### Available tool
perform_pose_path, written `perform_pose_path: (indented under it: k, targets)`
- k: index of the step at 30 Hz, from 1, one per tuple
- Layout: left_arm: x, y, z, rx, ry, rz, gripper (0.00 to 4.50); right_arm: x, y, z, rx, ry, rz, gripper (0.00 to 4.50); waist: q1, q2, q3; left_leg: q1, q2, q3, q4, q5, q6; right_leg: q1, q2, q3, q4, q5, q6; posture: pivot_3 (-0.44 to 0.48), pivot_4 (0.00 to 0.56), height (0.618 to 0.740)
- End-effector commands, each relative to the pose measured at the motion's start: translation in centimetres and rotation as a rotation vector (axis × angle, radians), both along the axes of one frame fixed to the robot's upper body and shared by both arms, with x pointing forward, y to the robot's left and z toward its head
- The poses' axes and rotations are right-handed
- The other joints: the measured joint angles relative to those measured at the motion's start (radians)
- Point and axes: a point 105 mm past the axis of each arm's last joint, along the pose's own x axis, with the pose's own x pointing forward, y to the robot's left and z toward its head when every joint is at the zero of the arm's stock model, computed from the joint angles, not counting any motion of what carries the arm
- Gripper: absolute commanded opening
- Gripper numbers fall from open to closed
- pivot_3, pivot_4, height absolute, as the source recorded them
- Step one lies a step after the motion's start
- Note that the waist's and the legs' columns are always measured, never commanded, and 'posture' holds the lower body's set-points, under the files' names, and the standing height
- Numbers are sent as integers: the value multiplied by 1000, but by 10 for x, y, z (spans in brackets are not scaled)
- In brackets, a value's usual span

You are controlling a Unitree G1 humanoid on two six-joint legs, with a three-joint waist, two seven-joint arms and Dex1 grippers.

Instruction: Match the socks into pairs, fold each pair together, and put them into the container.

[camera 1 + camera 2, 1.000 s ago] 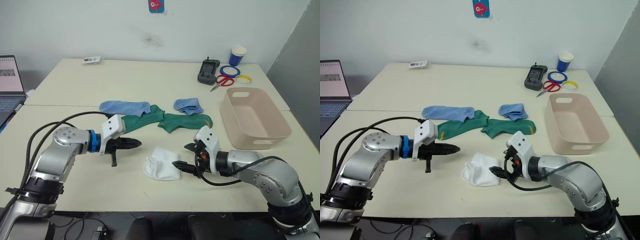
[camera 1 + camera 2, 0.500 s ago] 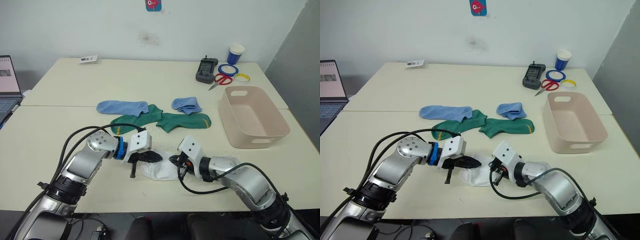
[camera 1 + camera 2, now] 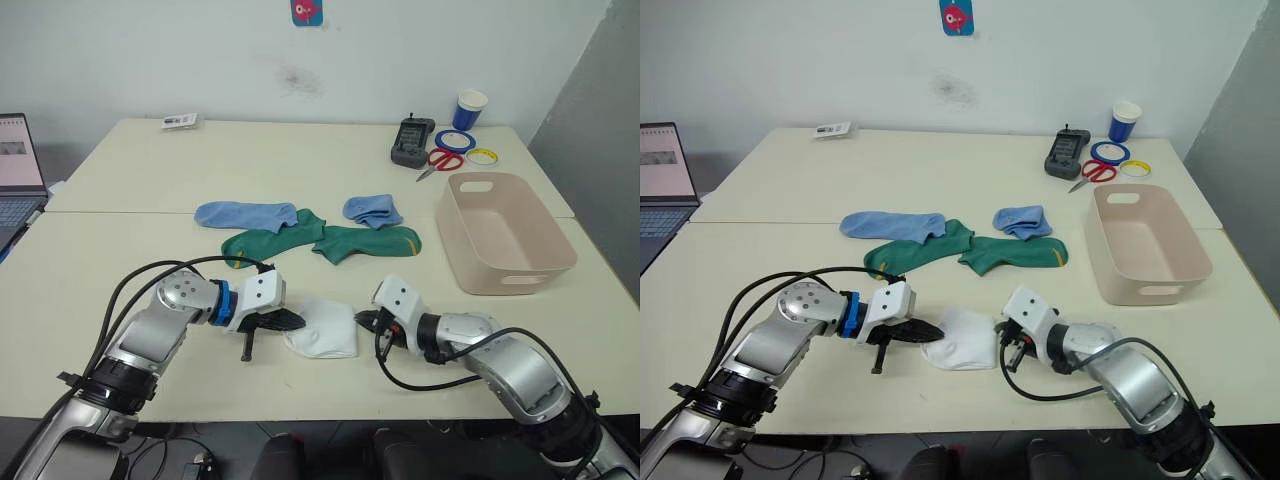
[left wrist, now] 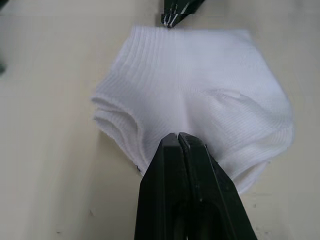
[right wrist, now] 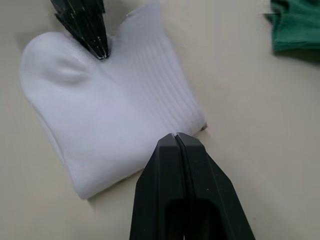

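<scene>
A folded white pair of socks (image 3: 325, 328) lies near the table's front edge. My left gripper (image 3: 297, 322) is shut, its tip resting on the pair's left side (image 4: 200, 75). On the other side my right gripper (image 3: 364, 320) is shut too, with its tip at the ribbed cuff edge (image 5: 176, 136); I cannot tell if any cloth is caught. Two dark green socks (image 3: 275, 240) (image 3: 368, 243) lie beyond the pair. A long light blue sock (image 3: 247, 213) and a bunched one (image 3: 373, 210) lie behind them. The beige container (image 3: 508, 270) stands on the right with nothing in it.
At the back right are a blue-and-white paper cup (image 3: 470, 108), a black device (image 3: 413, 141), red scissors (image 3: 440, 160) and coloured tape rings (image 3: 458, 139). A laptop (image 3: 18, 165) sits at the far left. A small card (image 3: 181, 121) lies at the back left.
My left gripper has come in from the left onto the white pair. My right gripper has gone from open to shut at the pair's right edge. The view has shifted slightly.
</scene>
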Motion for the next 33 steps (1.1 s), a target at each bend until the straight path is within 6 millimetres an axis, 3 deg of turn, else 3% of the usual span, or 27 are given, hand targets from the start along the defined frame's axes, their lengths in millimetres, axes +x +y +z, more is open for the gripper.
perform_pose_path:
  k: [1, 5, 12, 18, 22, 26, 33]
  targets:
    - [-6, -15, 42, -59, -57, -88, 0, -12, 11, 34, 91, -83, 99, 31, 0, 0, 0, 0, 0, 0, 0, 0, 0, 0, 1, 0, 0, 0, 0, 0, 150, 732]
    - [-19, -29, 54, -59, -31, -174, 0, -17, 22, 30, 87, -68, 152, 31, -2, 0, 0, 0, 0, 0, 0, 0, 0, 0, 1, 1, 0, 0, 0, 0, 150, 732]
    - [-20, -15, 13, 51, -4, -132, 0, -13, 35, 1, 21, -24, 169, 31, -2, 0, 0, 2, 0, 0, 0, 0, 0, 0, 2, 1, 2, -1, -1, 0, 150, 732]
    - [-6, -2, -13, 66, -10, -9, 0, -16, 22, -23, -69, 12, 144, 31, 2, 0, 0, 1, 0, 1, 1, 0, 0, 0, 1, 1, 2, -1, -1, 0, 150, 732]
    - [-6, 9, -21, 83, 3, 23, 0, -19, 8, -28, -92, 22, 112, 31, 2, 0, -1, 1, 0, 1, 1, 0, 0, 1, 0, 1, 2, -1, -1, 0, 150, 732]
    - [-5, 5, -11, -36, 1, 55, 0, -22, -10, -29, -113, 15, 75, 31, 2, 0, -2, 2, 0, 1, 1, 0, 0, 1, 0, 1, 2, -1, -1, 0, 150, 732]
    - [-6, -9, 22, -107, 9, 24, 0, -24, -21, -7, 20, 75, -35, 31, 2, 0, -1, 1, 0, 0, 2, 0, 0, 1, 0, 0, 2, -1, -1, 0, 150, 732]
